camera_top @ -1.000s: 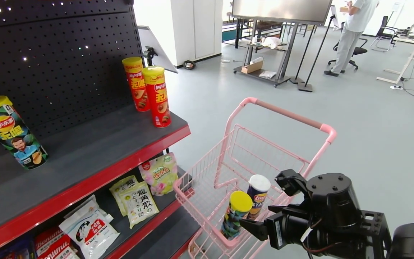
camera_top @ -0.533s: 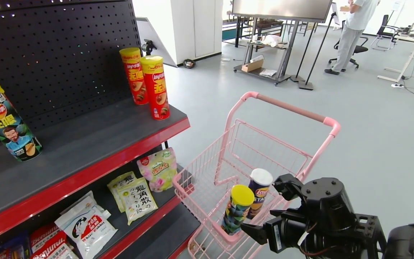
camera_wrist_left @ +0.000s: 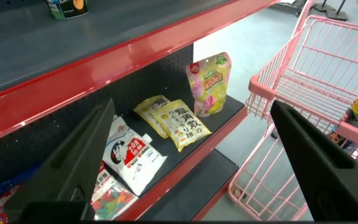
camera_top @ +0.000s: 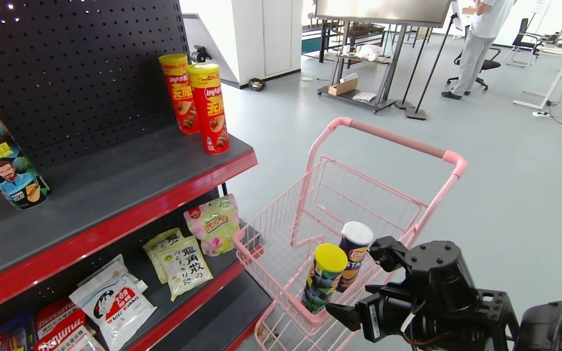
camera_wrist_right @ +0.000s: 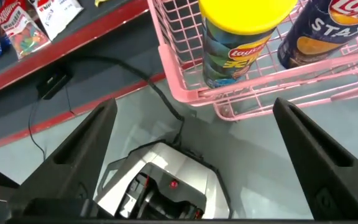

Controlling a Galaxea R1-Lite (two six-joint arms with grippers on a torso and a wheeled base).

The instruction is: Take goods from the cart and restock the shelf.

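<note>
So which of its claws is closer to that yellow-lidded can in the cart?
Right. The right gripper is open just outside the cart's rim, with the yellow-lidded can close ahead. The left gripper, also open, faces the lower shelf's snack bags, farther from it.

My right gripper [camera_top: 354, 279] hovers at the near rim of a pink cart [camera_top: 388, 141]. Inside stand a yellow-lidded can [camera_top: 324, 278] and a white-lidded can [camera_top: 354, 243]. Left, the shelf [camera_top: 115, 185] holds two red cans [camera_top: 208, 107] and a dark can [camera_top: 3, 156].
</note>
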